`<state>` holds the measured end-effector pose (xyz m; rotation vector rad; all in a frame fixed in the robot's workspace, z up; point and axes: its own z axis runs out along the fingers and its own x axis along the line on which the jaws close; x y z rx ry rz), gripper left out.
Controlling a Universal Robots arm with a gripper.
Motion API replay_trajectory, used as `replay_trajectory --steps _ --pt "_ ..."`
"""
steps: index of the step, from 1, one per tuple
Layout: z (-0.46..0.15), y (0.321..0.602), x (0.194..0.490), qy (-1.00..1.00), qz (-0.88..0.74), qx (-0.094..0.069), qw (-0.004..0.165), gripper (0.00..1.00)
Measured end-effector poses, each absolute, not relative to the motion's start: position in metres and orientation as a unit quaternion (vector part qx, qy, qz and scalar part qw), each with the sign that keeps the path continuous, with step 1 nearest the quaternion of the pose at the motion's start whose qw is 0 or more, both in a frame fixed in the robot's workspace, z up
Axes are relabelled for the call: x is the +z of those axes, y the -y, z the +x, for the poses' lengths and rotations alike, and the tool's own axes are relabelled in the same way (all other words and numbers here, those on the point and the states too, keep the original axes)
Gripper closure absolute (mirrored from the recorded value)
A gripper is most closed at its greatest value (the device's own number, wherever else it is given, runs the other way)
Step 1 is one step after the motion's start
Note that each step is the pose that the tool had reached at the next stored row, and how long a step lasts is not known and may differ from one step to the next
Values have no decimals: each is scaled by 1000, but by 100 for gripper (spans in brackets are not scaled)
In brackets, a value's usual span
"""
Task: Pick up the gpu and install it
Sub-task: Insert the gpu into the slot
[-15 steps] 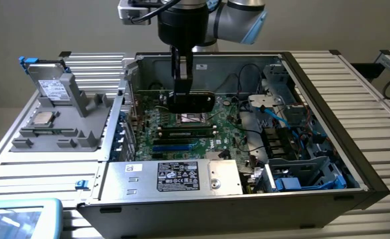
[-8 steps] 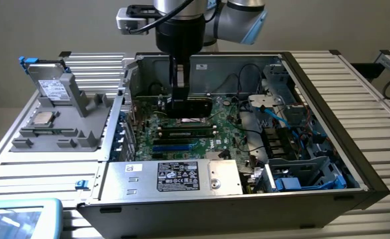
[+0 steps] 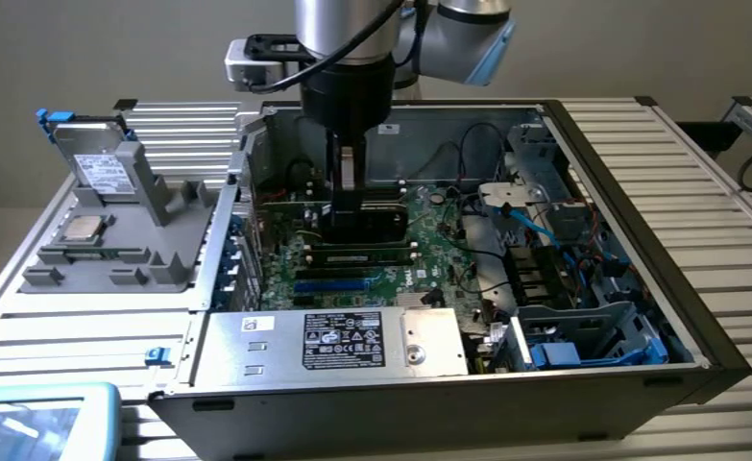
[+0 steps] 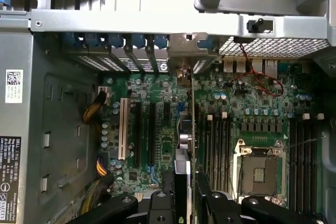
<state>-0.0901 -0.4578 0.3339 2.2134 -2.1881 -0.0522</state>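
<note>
- Power supply (image 3: 350,341): a silver box with a black label, at the near end of the open case (image 3: 606,163).
- Motherboard (image 3: 440,259) (image 4: 157,108): large and green, flat on the case floor, with long expansion slots and an empty processor socket (image 4: 261,169).
- Gripper (image 3: 353,204) (image 4: 185,184): reached down inside the case above the motherboard. Its black fingers (image 4: 168,195) were pinched on the gpu from both sides.
- Gpu (image 3: 365,229) (image 4: 185,135): held upright on edge between the fingertips and hanging just below them, over the slots near the middle of the board. Whether its lower edge sat in a slot could not be told.
- Gpu, appearance: a black cooler block in the exterior view and a thin card seen edge-on in the wrist view. Its silver bracket (image 4: 185,56) was at the end against the slotted rear wall.
- Grey holder (image 3: 133,221): outside the case on the exterior view's left, with a square silver processor chip (image 3: 84,228) lying on it.
- Arm (image 3: 350,38): a grey column rising behind the case.
</note>
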Motion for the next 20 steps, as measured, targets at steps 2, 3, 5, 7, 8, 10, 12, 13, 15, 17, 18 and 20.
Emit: replay_trajectory --steps 2,3,5,7,8,10,12,13,15,17,18,20 --pt "-90 460 330 703 711 -17 14 73" --pt "-90 461 328 703 711 -17 14 73" --pt "-91 464 325 703 711 -17 14 73" --pt "-91 466 321 703 711 -17 14 73" --pt "-91 466 319 703 711 -17 14 73" --pt "-91 467 316 703 711 -17 14 73" --pt "-91 467 312 703 711 -17 14 73" --pt "-92 467 310 703 711 -17 14 73" --pt "-92 467 307 703 711 -17 14 73" --pt "-93 467 303 703 711 -17 14 73" --pt "-94 466 301 703 711 -17 14 73" --pt "-95 465 298 703 711 -17 14 73"
